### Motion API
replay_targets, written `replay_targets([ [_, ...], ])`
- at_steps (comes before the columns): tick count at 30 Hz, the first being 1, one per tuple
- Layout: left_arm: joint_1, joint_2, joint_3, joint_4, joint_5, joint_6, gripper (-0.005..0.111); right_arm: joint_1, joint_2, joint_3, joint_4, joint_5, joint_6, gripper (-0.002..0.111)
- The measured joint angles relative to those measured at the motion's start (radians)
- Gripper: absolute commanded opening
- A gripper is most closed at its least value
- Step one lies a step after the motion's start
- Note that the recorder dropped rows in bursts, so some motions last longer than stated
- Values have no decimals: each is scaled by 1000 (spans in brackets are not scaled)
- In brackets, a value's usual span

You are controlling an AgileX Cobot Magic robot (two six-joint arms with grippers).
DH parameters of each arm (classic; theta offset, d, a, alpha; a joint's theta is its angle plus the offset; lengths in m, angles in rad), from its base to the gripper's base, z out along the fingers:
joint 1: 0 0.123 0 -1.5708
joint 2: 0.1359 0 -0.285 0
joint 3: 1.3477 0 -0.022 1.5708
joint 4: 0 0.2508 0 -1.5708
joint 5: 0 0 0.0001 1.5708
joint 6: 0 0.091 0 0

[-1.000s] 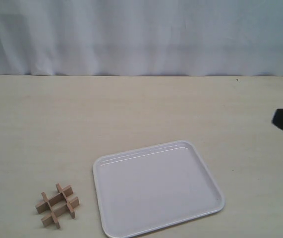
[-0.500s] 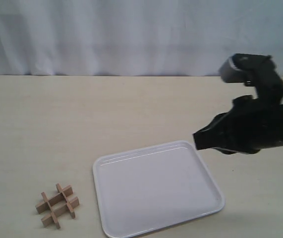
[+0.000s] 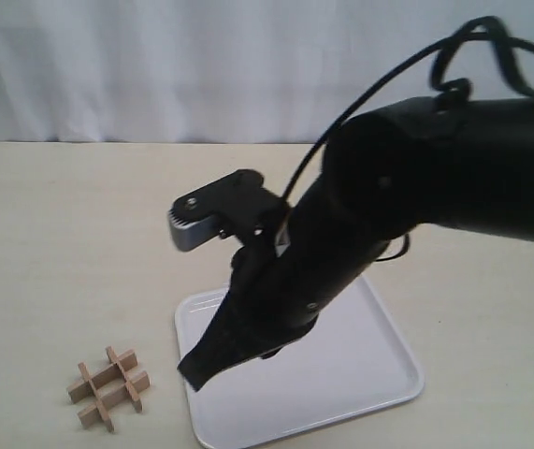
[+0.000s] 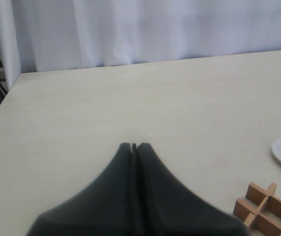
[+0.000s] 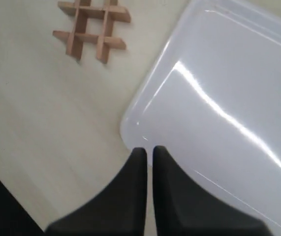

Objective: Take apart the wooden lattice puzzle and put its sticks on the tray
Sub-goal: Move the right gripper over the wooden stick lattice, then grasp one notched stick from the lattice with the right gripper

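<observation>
pale beige tabletop (image 3: 70, 234) is backed by a white curtain (image 3: 154, 65) along its far edge. the wooden lattice puzzle (image 3: 109, 388) is seen lying flat on this table, towards the front left of the exterior view. its four sticks (image 3: 103, 372) are crossed and locked together in a hash shape. the puzzle is set near the left edge of the tray (image 3: 393, 360) but apart from it — a strip of bare table is left between them. the tray, white and low-rimmed, is laid flat to the right of the puzzle.

the right gripper (image 3: 194, 369) is reached across the middle from the right and angled downward over the tray's front left corner, with its tip pointed towards the puzzle. in the right wrist view its jaws are shown drawn together to a thin slit, with nothing gripped. the tray's rounded corner is seen just under them, and the puzzle further out on the table.

the left gripper (image 4: 134, 146) is shown only in the left wrist view — its jaws are pressed together, empty, over bare table. a corner of the puzzle and a sliver of the tray are caught at that view's edge.
</observation>
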Motion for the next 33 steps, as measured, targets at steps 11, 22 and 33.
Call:
replay_targets([
  [11,0,0,0,0,0,0,0,161,239,-185,-112,38,96,4],
  [22,0,0,0,0,0,0,0,195,385,-260,-123,-2,131,24],
  [33,0,0,0,0,0,0,0,195,450,-262,-154,-111,211,34],
])
